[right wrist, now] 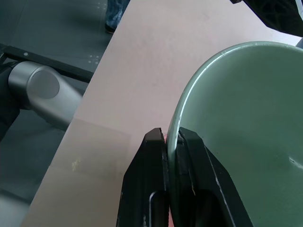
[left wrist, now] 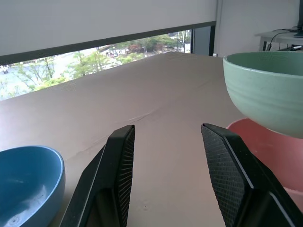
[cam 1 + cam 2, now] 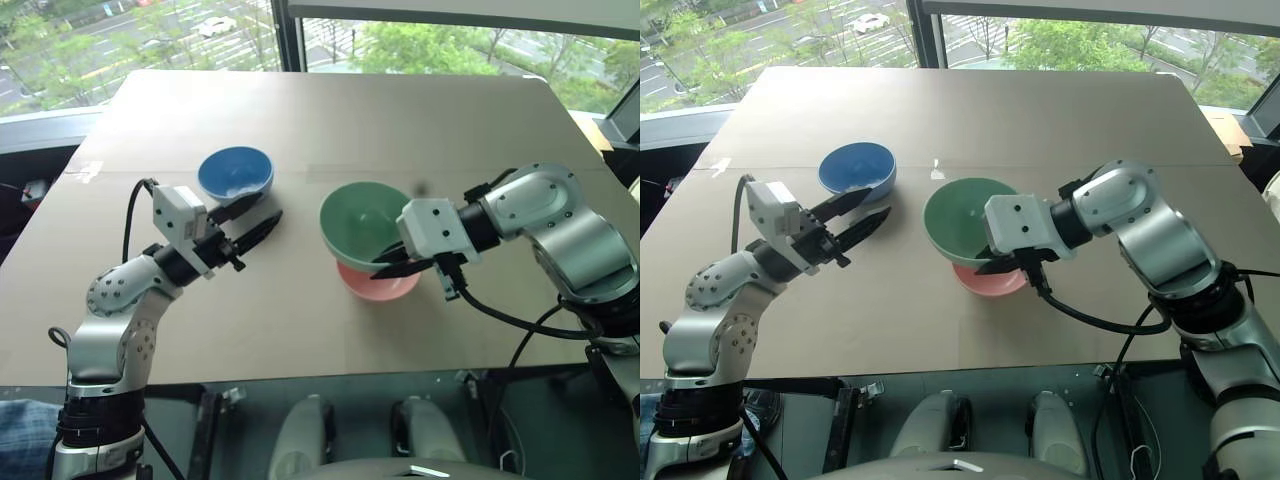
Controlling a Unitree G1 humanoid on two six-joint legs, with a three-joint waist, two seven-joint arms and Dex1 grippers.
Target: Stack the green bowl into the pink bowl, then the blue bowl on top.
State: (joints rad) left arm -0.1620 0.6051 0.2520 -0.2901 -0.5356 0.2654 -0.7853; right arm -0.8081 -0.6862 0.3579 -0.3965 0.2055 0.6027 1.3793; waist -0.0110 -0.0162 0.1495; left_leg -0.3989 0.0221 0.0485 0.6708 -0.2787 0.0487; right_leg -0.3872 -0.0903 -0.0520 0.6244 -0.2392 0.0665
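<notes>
Step 1 nearly done | my right gripper (image 3: 388,266) pinches the green bowl (image 3: 362,222) by its rim, tilted just over the pink bowl (image 3: 377,283), not yet seated | my left gripper (image 3: 250,220) spread, beside the blue bowl (image 3: 235,172) | blue still to stack

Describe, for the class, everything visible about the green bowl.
The green bowl is small, round and smooth, pale mint inside and out, empty. It sits tilted, over the pink bowl. The right gripper pinches its rim, one black finger inside and one outside. The blue bowl stands apart.
</notes>
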